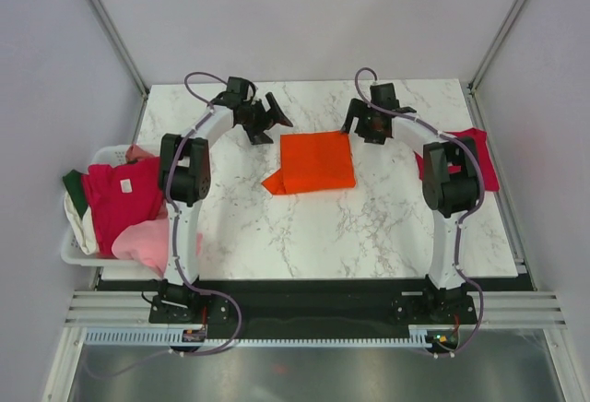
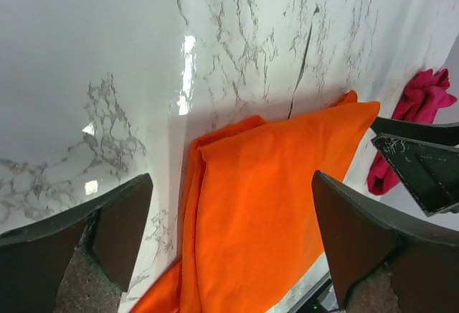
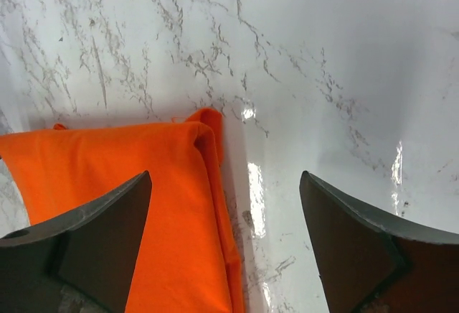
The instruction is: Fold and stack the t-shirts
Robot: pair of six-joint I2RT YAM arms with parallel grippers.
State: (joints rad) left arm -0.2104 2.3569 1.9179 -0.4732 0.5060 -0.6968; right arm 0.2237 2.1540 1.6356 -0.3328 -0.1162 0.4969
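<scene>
A bright orange t-shirt (image 1: pixel 316 162) lies folded into a rough square at the middle of the marble table; one sleeve corner sticks out at its near left. It shows in the left wrist view (image 2: pixel 265 198) and the right wrist view (image 3: pixel 143 212). My left gripper (image 1: pixel 274 118) is open and empty, above the shirt's far left corner. My right gripper (image 1: pixel 358 125) is open and empty, above its far right corner. A crimson red t-shirt (image 1: pixel 479 158) lies folded at the table's right edge and shows in the left wrist view (image 2: pixel 416 112).
A white plastic basket (image 1: pixel 78 253) stands off the table's left edge. It holds several t-shirts: a magenta one (image 1: pixel 120 195), a light pink one (image 1: pixel 147 243), a dark green one (image 1: pixel 76 190) and a white one (image 1: pixel 85 231).
</scene>
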